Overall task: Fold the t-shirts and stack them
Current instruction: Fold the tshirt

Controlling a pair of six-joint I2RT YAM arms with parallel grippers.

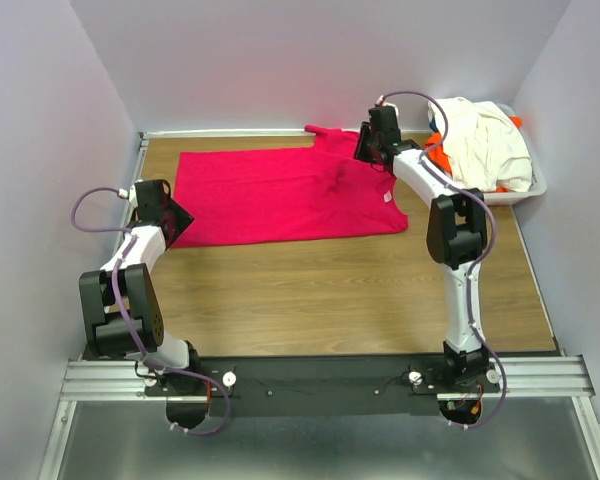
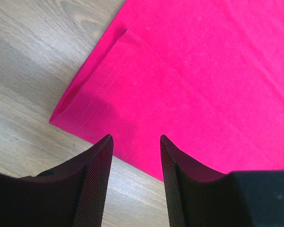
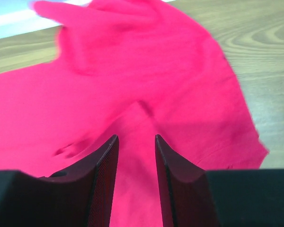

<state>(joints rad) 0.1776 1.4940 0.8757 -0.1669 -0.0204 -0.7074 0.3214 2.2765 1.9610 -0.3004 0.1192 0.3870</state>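
Observation:
A crimson-pink t-shirt [image 1: 280, 195] lies spread flat on the wooden table, its hem to the left and a sleeve toward the back right. My left gripper [image 1: 177, 215] hovers at the shirt's near left hem corner [image 2: 80, 106]. It [image 2: 136, 138] is open, with only cloth edge and table showing between its fingers. My right gripper [image 1: 365, 150] is over the shirt's right part near the sleeve. It [image 3: 136, 137] is open above wrinkled pink cloth [image 3: 132, 71] and grips nothing. A cream-white t-shirt [image 1: 485, 140] and an orange t-shirt [image 1: 440, 158] lie bundled in the basket.
A white plastic basket [image 1: 533, 188] stands at the back right corner, against the right wall. Lavender walls close in the table on the left, back and right. Bare wood [image 1: 330, 290] stretches between the pink shirt and the arms' bases.

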